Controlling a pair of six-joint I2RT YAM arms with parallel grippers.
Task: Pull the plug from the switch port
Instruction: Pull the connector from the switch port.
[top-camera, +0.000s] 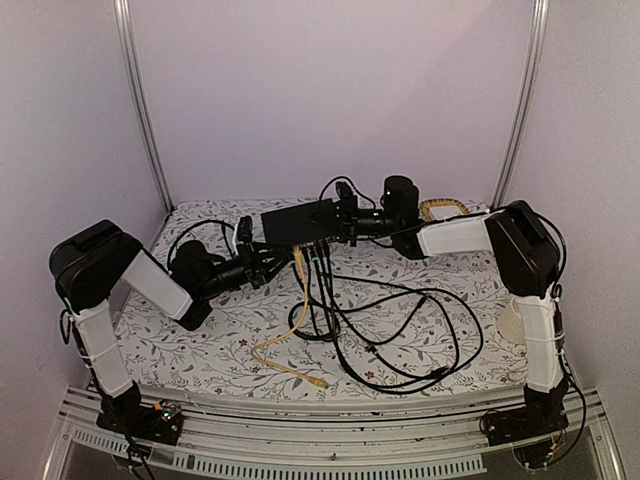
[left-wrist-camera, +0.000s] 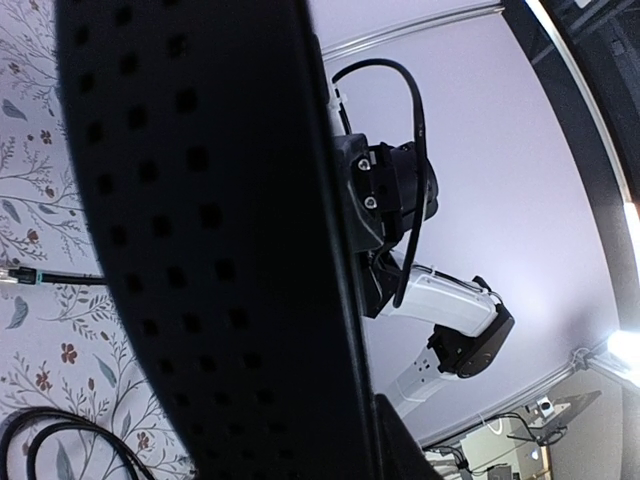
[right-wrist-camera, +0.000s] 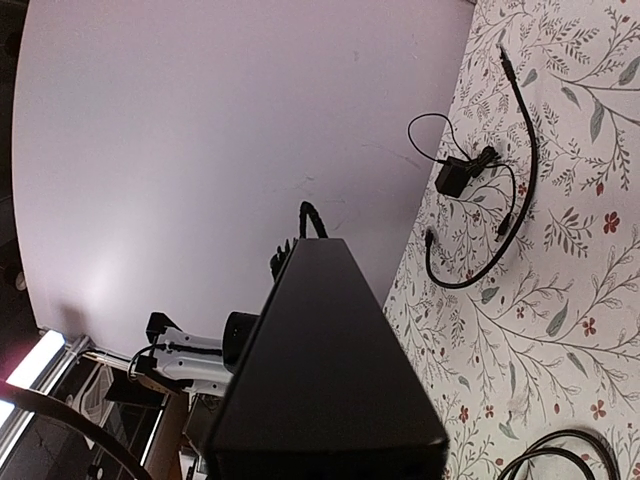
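The switch (top-camera: 298, 222), a flat black box, is held above the flowered mat between both arms. My left gripper (top-camera: 254, 252) is shut on its left end; in the left wrist view the perforated face of the switch (left-wrist-camera: 210, 230) covers about half the frame. My right gripper (top-camera: 346, 224) is shut on its right end, and the switch (right-wrist-camera: 320, 380) hides those fingers. Along its near edge a yellow cable's plug (top-camera: 299, 256) and black plugs (top-camera: 318, 252) sit in ports, with their cables hanging to the mat.
Black cable loops (top-camera: 400, 330) and the yellow cable's loose end (top-camera: 318, 381) lie on the mat in front. A small black adapter (right-wrist-camera: 455, 178) with thin leads lies farther off. A loose plug (left-wrist-camera: 15, 275) rests on the mat. A pale object (top-camera: 512, 322) stands by the right arm.
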